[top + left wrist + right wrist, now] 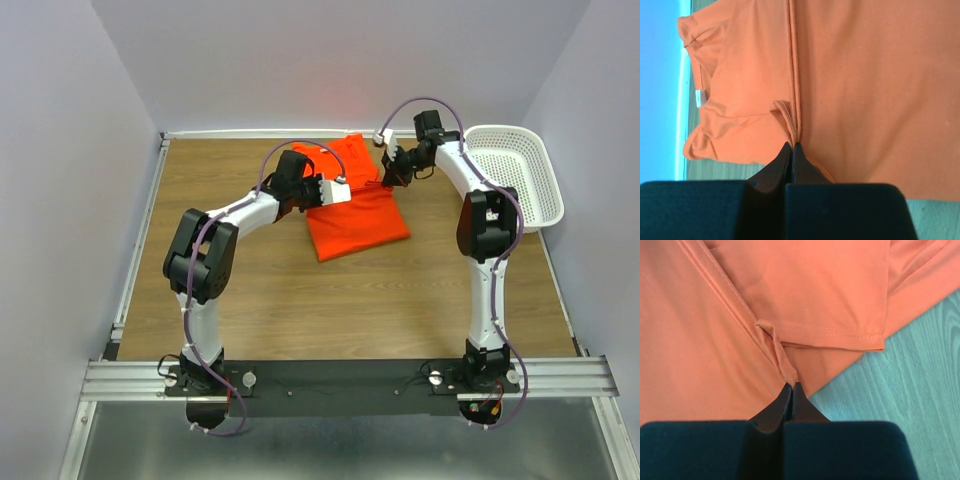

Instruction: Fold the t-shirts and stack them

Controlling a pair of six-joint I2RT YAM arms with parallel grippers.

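Across the far half of a wooden table (300,300) lies the orange-red t-shirt (360,220), partly folded, its near section a flat rectangle angled toward the right. Pale grey-lilac walls (330,60) close the table in on three sides, and a metal rail (340,375) runs along the near edge, where both arm bases are bolted. A white perforated basket (515,175) sits at the far right corner beside the wall.

From above, the wrists cover both sets of fingertips and part of the shirt's far section. The wrist views show them better. The left gripper (791,146) has its jaws pressed together on a thin ridge of hemmed fabric, with the collar and a small white label (699,97) off to the left. The right gripper (791,386) is likewise clamped on a narrow pinch of cloth near a stitched hem, close to the shirt's edge over bare wood. Whether that hem belongs to a sleeve or the bottom is unclear. Both close views cut the shirt off at the frame.
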